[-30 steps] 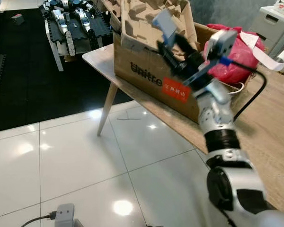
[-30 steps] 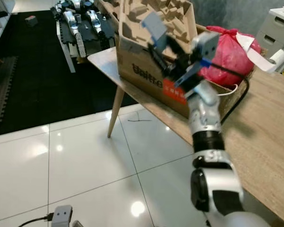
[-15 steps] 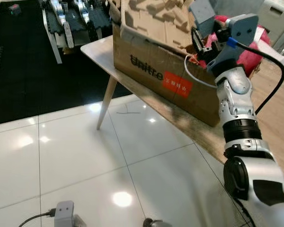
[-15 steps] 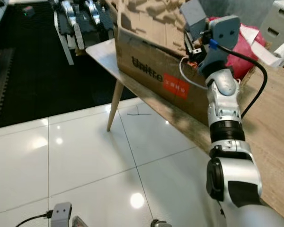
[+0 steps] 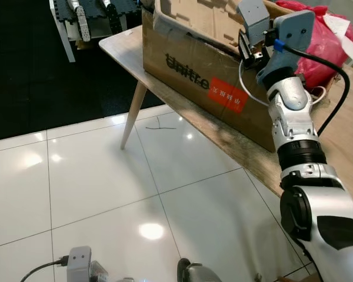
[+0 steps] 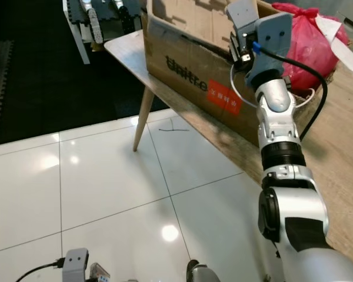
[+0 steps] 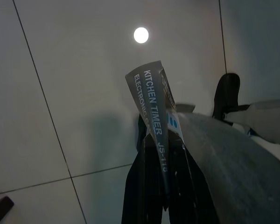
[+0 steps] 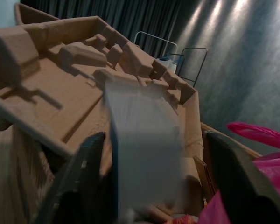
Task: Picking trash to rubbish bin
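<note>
My right gripper (image 5: 247, 42) is raised over the near end of the brown cardboard box (image 5: 191, 64) on the wooden table (image 5: 122, 49). It is open around a box-shaped grey piece of trash (image 5: 252, 14), which stands up between the black fingers (image 8: 86, 163) in the right wrist view. Behind the piece lies the box's moulded pulp insert (image 8: 60, 88). My left gripper (image 7: 161, 156) hangs low over the white tile floor (image 7: 60, 84). It is shut on a folded card wrapper printed "KITCHEN TIMER" (image 7: 151, 100).
A pink plastic bag (image 5: 317, 41) sits in the near end of the box, beside white paper (image 5: 347, 32). A black floor mat (image 5: 35, 70) with a rack of robot parts (image 5: 82, 17) lies beyond. A grey part (image 5: 77, 261) and cable on my left wrist hang above the tiles.
The right arm has swung the grey piece from in front of the box's side to above its near end. The head view has also shifted across the scene.
</note>
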{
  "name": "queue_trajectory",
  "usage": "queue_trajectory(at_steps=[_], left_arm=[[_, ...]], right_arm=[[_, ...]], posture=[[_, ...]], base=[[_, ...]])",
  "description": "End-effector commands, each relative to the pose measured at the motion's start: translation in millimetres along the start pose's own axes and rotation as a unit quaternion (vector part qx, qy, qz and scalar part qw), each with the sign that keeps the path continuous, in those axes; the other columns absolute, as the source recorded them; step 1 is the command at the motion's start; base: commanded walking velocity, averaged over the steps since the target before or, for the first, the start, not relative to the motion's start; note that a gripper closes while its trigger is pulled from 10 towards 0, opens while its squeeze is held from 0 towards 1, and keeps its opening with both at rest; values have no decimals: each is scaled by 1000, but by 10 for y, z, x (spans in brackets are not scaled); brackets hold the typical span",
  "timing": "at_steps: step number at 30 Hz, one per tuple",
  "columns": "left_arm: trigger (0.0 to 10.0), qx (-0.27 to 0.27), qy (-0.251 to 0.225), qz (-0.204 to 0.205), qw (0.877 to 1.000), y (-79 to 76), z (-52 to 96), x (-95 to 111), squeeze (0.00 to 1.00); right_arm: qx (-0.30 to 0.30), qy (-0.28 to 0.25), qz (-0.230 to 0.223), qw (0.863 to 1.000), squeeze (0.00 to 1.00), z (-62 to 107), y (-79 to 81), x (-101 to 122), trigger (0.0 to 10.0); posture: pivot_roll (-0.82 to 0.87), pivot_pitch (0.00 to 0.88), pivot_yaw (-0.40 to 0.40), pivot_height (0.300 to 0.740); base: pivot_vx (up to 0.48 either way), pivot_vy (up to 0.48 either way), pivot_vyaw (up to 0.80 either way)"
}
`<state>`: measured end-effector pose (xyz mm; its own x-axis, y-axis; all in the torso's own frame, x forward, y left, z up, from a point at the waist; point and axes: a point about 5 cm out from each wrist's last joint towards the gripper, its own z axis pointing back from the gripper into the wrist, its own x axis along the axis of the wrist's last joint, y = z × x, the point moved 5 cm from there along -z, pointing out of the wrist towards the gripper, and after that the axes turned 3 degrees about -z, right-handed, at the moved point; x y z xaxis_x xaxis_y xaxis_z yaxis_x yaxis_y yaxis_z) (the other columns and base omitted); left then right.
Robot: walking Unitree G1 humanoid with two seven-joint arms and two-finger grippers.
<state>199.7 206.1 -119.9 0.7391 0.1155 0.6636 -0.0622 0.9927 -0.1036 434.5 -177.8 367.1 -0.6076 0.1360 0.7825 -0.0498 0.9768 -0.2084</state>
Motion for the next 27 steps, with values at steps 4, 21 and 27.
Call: queue_trajectory(at_steps=[4, 21, 27], left_arm=[[10000, 2, 8, 5, 1000, 7, 22, -75, 0], [10000, 6, -51, 21, 998, 52, -57, 338, 0], [10000, 17, -112, 32, 993, 129, -97, 796, 0]], right_arm=[[-36, -22, 21, 999, 1000, -48, -141, 136, 10000], [153, -154, -241, 946, 0, 112, 294, 662, 10000], [414, -150, -310, 843, 0, 823, 1065, 739, 10000]], posture=[[76, 273, -50, 740], [78, 203, -47, 740], [67, 166, -42, 740]], base=[[0, 0, 0], [0, 0, 0], [0, 0, 0]])
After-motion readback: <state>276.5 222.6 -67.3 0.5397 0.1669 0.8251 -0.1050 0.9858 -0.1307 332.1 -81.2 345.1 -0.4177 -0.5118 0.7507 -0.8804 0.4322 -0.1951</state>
